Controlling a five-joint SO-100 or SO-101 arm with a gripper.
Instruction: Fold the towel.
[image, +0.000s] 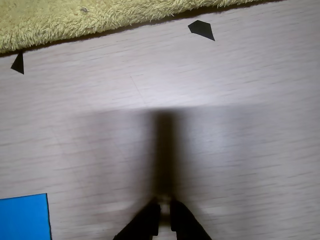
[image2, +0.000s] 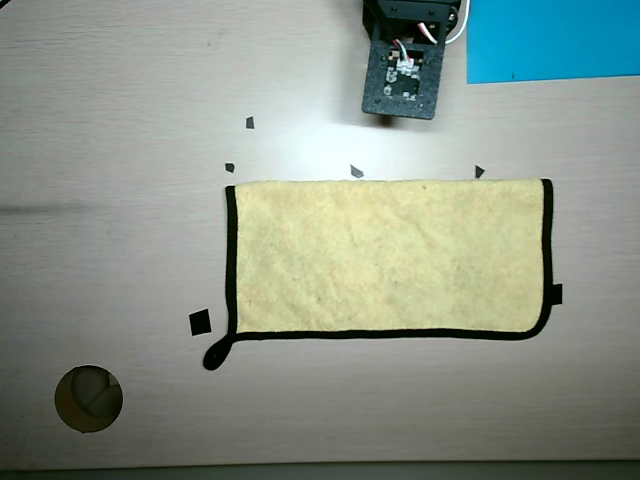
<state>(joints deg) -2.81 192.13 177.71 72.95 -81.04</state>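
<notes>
The towel (image2: 390, 258) lies flat on the table as a pale yellow fuzzy rectangle. Black edging runs along its left, bottom and right sides, and a black loop tab (image2: 215, 355) sticks out at the lower left corner. Its top edge shows no black edging. In the wrist view only its fuzzy edge (image: 90, 20) shows along the top. My gripper (image: 165, 209) enters from the bottom with its fingers close together and nothing between them, over bare table and apart from the towel. In the overhead view the arm (image2: 402, 75) sits just above the towel's top edge, and the fingertips are hidden under it.
A blue sheet (image2: 555, 40) lies at the top right, and its corner shows in the wrist view (image: 25, 217). Small black tape marks (image2: 200, 322) (image: 201, 29) dot the table around the towel. A round hole (image2: 88, 398) is in the table at the lower left.
</notes>
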